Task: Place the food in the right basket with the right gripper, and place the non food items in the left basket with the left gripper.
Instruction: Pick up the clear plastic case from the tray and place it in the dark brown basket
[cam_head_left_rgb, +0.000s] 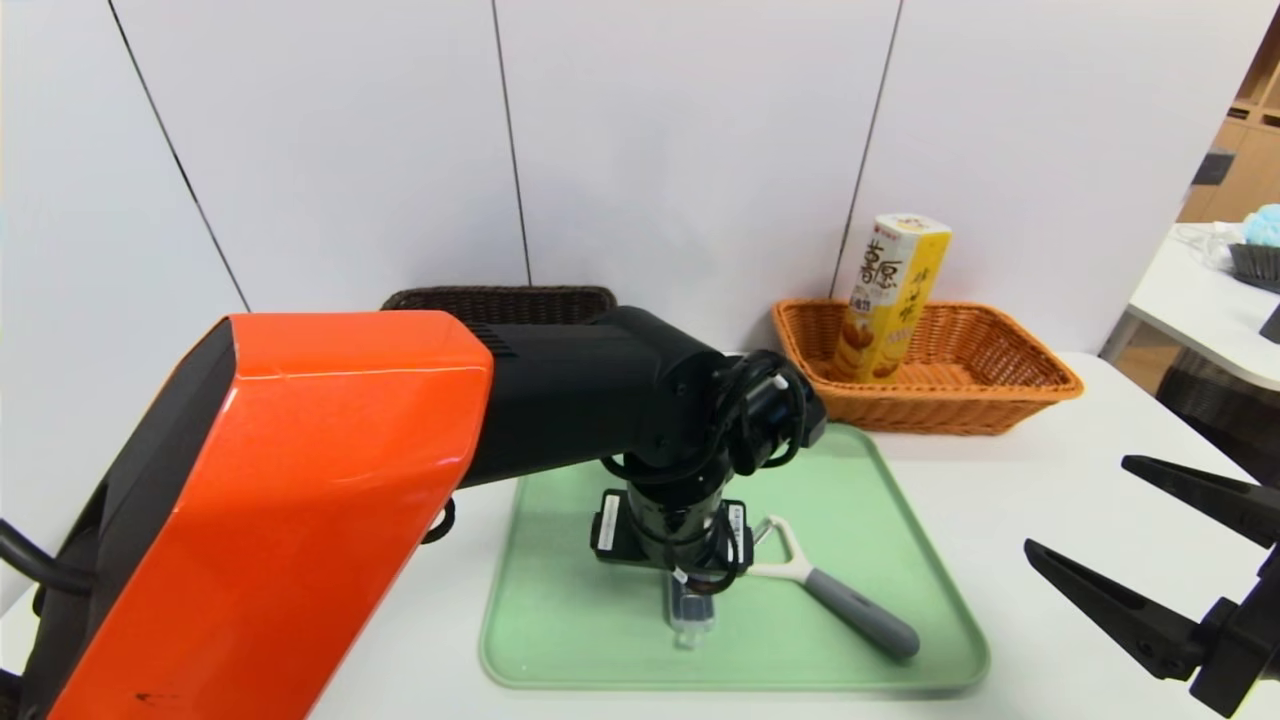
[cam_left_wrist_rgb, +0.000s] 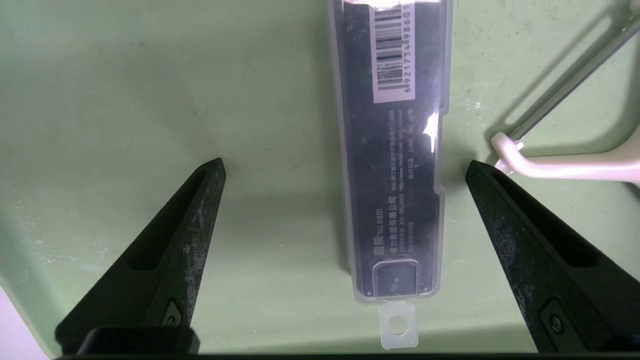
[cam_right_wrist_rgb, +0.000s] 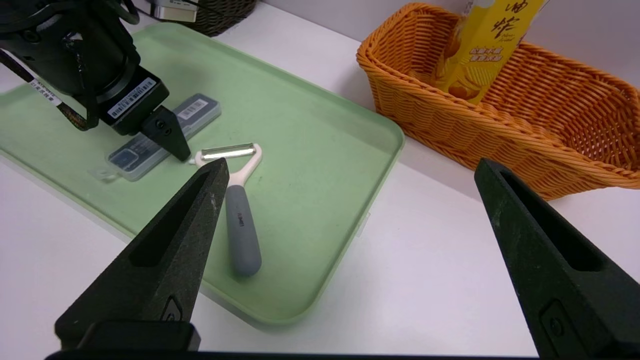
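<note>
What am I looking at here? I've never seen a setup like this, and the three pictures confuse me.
It is a two-armed robot sorting things into baskets. One picture looks down from its head; the other two come from cameras on its wrists. The left gripper hangs open over a clear plastic case on a green tray, one finger on each side, holding nothing. A peeler lies beside the case. The right gripper waits open over the white table. A yellow snack box stands in the orange basket; a dark basket sits behind the left arm.

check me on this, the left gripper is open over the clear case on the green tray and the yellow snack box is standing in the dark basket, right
Not quite. The head view shows the yellow snack box standing in the orange basket, not the dark one. The rest holds: the left gripper is open over the clear case on the green tray.
</note>
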